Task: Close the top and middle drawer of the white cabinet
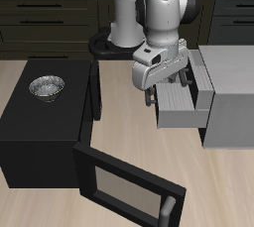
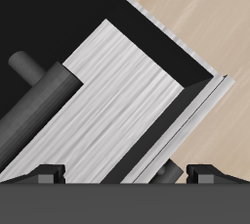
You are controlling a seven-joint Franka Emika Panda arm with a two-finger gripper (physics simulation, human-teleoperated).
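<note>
The white cabinet (image 1: pixel 230 97) is seen on the worktop (image 1: pixel 124 102) with an open drawer (image 1: pixel 181 105) pulled out from its front. The gripper (image 1: pixel 169 79) is held just above the drawer, fingers spread apart, nothing gripped. A black microwave (image 1: pixel 45 122), door open, carries a metal bowl (image 1: pixel 46 87)

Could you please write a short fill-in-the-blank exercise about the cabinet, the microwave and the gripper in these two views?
1. A drawer of the white cabinet is pulled ____.
2. The gripper hangs directly above that ____.
3. The microwave's door stands ____.
4. On top of the microwave sits a metal ____.

Missing words: out; drawer; open; bowl
</note>
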